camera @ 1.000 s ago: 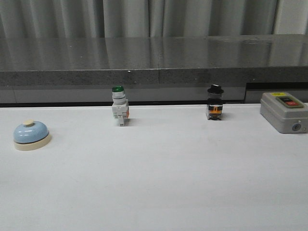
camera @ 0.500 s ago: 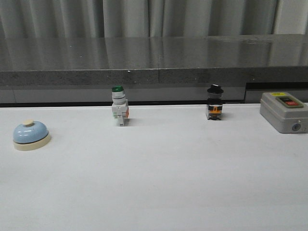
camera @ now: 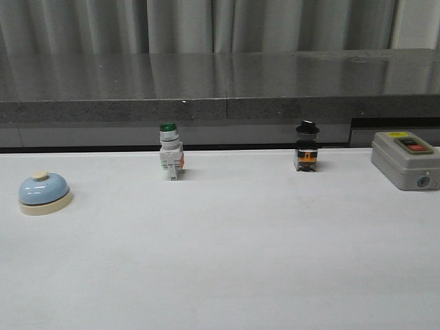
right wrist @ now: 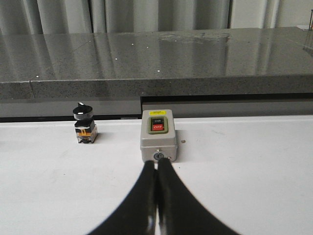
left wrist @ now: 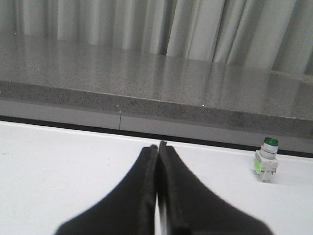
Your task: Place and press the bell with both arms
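The light-blue bell (camera: 44, 193) with a cream base and button stands upright on the white table at the far left in the front view. It shows in neither wrist view. Neither arm shows in the front view. My left gripper (left wrist: 158, 145) is shut and empty, its black fingers pressed together above the table. My right gripper (right wrist: 158, 163) is shut and empty, its tips seen just in front of the grey box (right wrist: 158, 135).
A green-capped white push-button switch (camera: 170, 152) stands at the back left of centre, also in the left wrist view (left wrist: 267, 160). A black-knobbed switch (camera: 306, 148) stands right of centre. The grey box (camera: 405, 159) with red and black buttons sits far right. A dark stone ledge (camera: 220, 89) runs behind the table.
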`<state>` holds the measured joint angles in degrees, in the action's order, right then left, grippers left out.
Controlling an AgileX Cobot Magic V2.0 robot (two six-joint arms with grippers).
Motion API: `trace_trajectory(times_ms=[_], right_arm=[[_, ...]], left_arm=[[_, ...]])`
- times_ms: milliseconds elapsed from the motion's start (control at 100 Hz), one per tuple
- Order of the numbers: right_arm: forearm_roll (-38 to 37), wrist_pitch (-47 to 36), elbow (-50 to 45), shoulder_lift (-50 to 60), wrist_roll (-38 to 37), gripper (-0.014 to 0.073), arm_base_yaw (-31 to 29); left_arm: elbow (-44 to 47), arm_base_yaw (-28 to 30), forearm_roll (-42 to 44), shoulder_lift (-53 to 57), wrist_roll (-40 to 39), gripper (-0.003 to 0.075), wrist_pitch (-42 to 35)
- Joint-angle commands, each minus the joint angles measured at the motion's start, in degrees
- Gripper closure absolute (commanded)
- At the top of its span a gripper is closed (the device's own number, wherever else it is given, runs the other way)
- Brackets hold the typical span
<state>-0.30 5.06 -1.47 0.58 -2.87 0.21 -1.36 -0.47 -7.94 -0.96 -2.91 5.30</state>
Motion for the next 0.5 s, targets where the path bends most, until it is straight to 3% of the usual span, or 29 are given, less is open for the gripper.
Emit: trace_trajectory(times_ms=[0, 220, 490], right_arm=[[-0.6, -4.5, 0.8, 1.1, 0.4, 0.0652, -0.3], [-0.6, -4.5, 0.8, 1.1, 0.4, 0.0652, -0.3], [-0.6, -4.5, 0.8, 1.1, 0.4, 0.0652, -0.3]], left_arm=[[-3.8, 0.1, -0.6, -2.9, -0.6, 0.0741, -3.5], [-10.1, 0.1, -0.3, -9.6, -0.6, 0.0741, -2.1], [-20.3, 0.1, 0.4, -22.3, 2.9, 0.0741, 7.3]])
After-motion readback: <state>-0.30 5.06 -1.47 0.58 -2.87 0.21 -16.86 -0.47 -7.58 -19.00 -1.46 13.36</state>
